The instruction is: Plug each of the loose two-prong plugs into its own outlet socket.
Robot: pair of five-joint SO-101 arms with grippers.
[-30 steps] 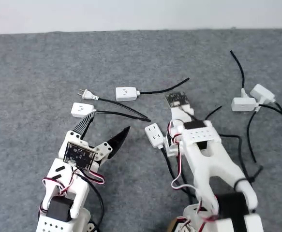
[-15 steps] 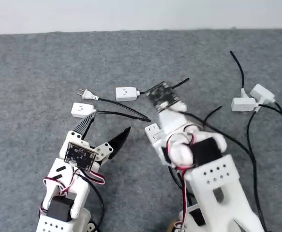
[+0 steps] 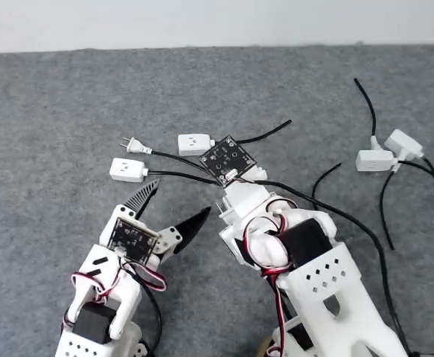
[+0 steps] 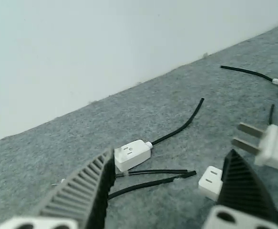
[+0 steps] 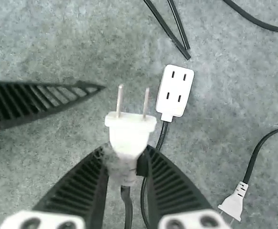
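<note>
White plug (image 5: 129,131) (prongs (image 5: 121,100) bare), in right jaws

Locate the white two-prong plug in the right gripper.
In the right wrist view, the white two-prong plug sits clamped in the right gripper, prongs near the white four-slot socket block.

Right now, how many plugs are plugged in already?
Done: maybe one. The white plug and socket pair on the right side of the high view looks joined. In hand: the right end effector grips a white two-prong plug, with the white four-slot socket close by. Still to do: pushing it in, then the loose white plug on a black cable, near a small white socket.
</note>
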